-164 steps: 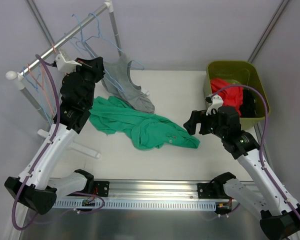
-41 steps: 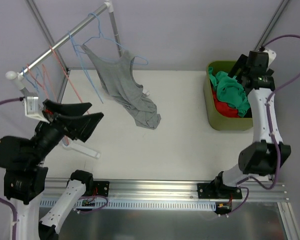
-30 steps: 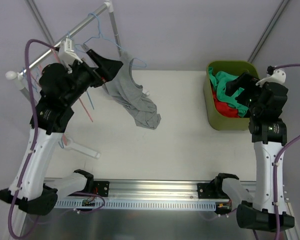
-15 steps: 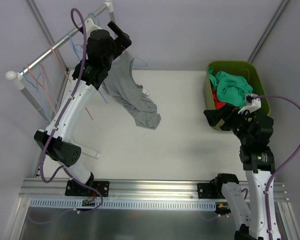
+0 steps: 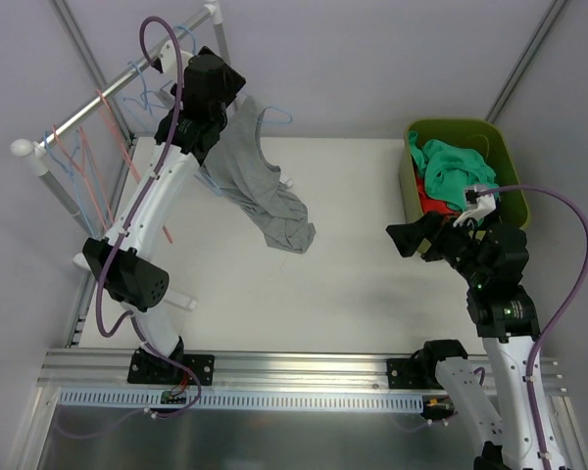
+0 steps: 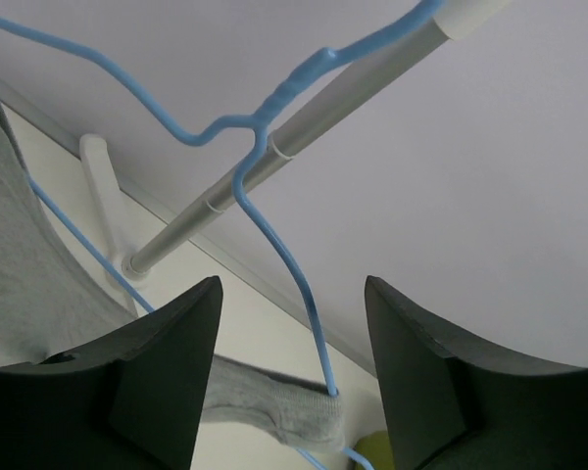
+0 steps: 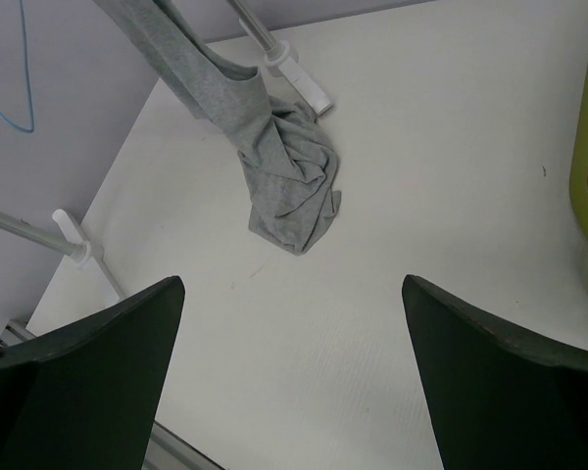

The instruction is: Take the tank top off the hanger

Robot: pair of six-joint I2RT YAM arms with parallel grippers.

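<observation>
My left gripper has its fingers apart either side of the blue hanger. The right gripper is spread too, empty. The tank top hangs there, hem heaped on the table. It looks light and limp, so I'd pinch a strap.

Both arms show white links, black joints, looping purple cables and black wedge-shaped fingers.
</observation>
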